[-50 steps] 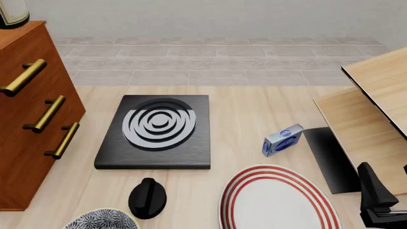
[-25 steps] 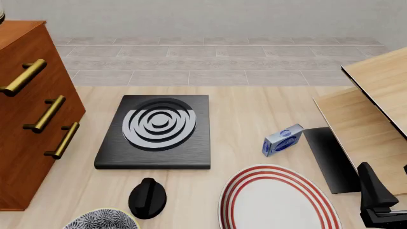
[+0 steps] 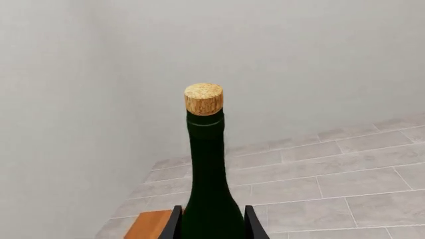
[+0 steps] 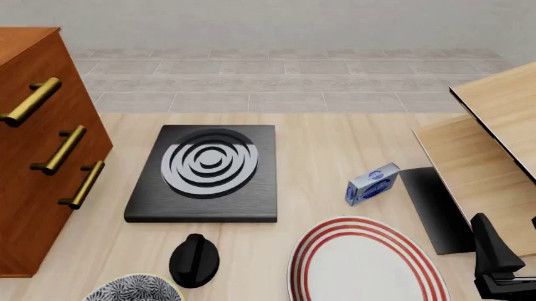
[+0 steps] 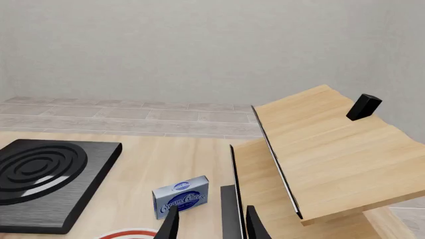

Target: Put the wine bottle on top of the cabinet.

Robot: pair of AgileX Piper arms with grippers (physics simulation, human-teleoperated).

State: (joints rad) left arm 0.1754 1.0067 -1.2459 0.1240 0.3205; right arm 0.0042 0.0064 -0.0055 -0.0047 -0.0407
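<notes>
- Bottle (image 3: 211,199): dark green, tan cork.
- Cabinet (image 4: 29,157): reddish-brown, brass handles.
- Hob (image 4: 205,172): black, grey concentric rings.
- Plate (image 4: 364,263): white, red rim stripes.
- Box (image 4: 372,184): blue-white, print illegible.
- Bowl (image 4: 134,290): apparently dark speckled pattern.

Blue box (image 5: 181,196) bears script, perhaps "Cream Cheese", barely legible.

Left wrist view crops the dark green glass wine bottle (image 3: 210,199) below its shoulder; the reddish-brown wooden cabinet (image 4: 37,150) runs off the front view's left edge, top mostly unseen.
</notes>
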